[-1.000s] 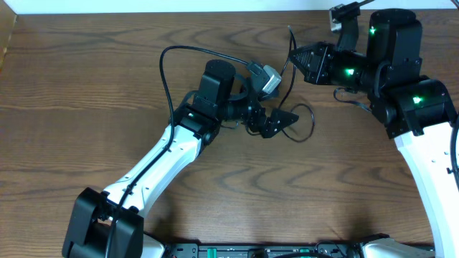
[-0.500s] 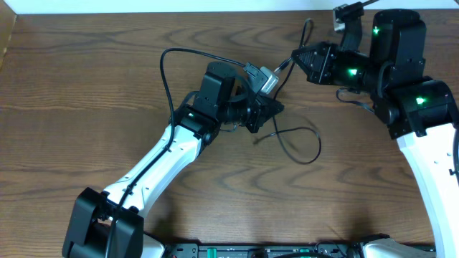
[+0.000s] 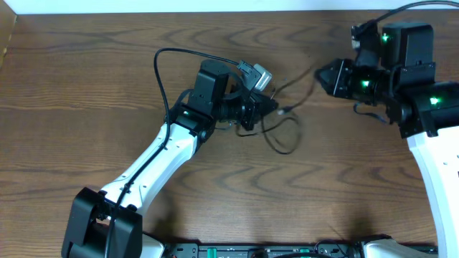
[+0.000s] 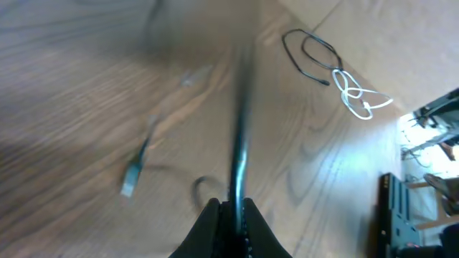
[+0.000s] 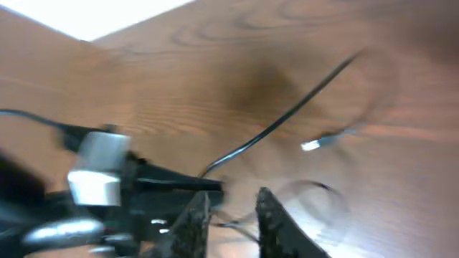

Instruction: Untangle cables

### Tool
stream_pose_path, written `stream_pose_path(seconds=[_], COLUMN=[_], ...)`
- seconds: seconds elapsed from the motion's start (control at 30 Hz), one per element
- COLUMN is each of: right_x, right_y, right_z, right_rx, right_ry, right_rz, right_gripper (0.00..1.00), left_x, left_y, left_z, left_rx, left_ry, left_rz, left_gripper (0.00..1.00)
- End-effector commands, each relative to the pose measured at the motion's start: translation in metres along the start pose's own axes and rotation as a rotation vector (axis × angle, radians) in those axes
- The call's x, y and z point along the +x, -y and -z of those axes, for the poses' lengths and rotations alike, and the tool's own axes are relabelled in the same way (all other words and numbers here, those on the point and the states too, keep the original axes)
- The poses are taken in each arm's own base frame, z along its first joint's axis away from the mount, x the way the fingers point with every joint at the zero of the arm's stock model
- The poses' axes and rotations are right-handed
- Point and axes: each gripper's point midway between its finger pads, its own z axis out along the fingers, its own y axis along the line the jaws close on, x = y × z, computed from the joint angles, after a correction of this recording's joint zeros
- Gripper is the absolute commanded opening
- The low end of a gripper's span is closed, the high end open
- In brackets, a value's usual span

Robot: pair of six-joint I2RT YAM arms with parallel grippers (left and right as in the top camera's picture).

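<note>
**Overhead view.** The left gripper (image 3: 267,106) is clamped on the black cord (image 3: 282,151). The cord's slack loop hangs in the air just right of the gripper, around mid-table. The right gripper (image 3: 323,74) hangs farther right, with its jaws slightly apart and nothing in them that I can see. I judge the cord light, limp and springy. It will follow any pull and curl again, so I take hold close to a plug (image 3: 285,110) rather than mid-loop. Open wood lies to the left and on the near side. The far edge runs well behind both grippers.

**Left wrist view.** The left gripper (image 4: 229,215) pinches the black cord (image 4: 239,143) tight, and the cord runs away from it, blurred. One plug (image 4: 130,183) swings in the air to the left. Well apart, at the far right near the table edge, a second black cord (image 4: 310,56) and a white cord (image 4: 353,89) lie looped side by side.

**Right wrist view.** The right gripper (image 5: 231,193) shows a narrow gap with bare wood between its fingers. The black cord (image 5: 287,115) crosses ahead of it toward the left gripper. A plug (image 5: 312,145) hangs just right of the cord. I judge the clear room for drawing the cord out to be on the right.
</note>
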Motion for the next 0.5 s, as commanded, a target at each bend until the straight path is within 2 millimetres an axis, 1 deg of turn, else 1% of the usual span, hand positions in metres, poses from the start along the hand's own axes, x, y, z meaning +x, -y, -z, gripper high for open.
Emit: stream_pose_path(seconds=[0.0, 0.03, 0.1, 0.13, 0.2, 0.27, 0.33, 0.37, 0.47], right_x=[-0.004, 0.0, 0.004, 0.006, 0.008, 0.013, 0.014, 0.014, 0.015], right_y=[0.026, 0.032, 0.035, 0.036, 0.038, 0.039, 0.041, 0.042, 0.036], right_z=[0.013, 0.014, 0.015, 0.015, 0.012, 0.009, 0.005, 0.003, -0.006], right_rx=[0.161, 0.191, 0.207, 0.211, 0.213, 0.217, 0.221, 0.223, 0.183], right_ry=[0.047, 0.031, 0.016, 0.009, 0.0, -0.014, -0.022, -0.025, -0.048], right_rz=[0.018, 0.011, 0.006, 0.004, -0.001, -0.056, -0.09, -0.105, -0.132], right_gripper=[0.29, 0.31, 0.31, 0.33, 0.47, 0.46, 0.41, 0.41, 0.41], left_x=[-0.008, -0.01, -0.011, -0.013, -0.015, -0.018, -0.02, -0.021, -0.024], left_y=[0.016, 0.017, 0.019, 0.02, 0.025, 0.03, 0.035, 0.036, 0.039], left_z=[0.009, 0.01, 0.011, 0.013, 0.016, 0.019, 0.022, 0.023, 0.026], left_rx=[0.053, 0.054, 0.055, 0.056, 0.068, 0.084, 0.092, 0.092, 0.094], left_ry=[0.023, 0.026, 0.031, 0.035, 0.042, 0.048, 0.056, 0.059, 0.066], left_rz=[-0.022, -0.025, -0.026, -0.022, -0.024, -0.032, -0.038, -0.041, -0.035], left_gripper=[0.07, 0.07, 0.07, 0.07, 0.07, 0.07, 0.07, 0.07, 0.07])
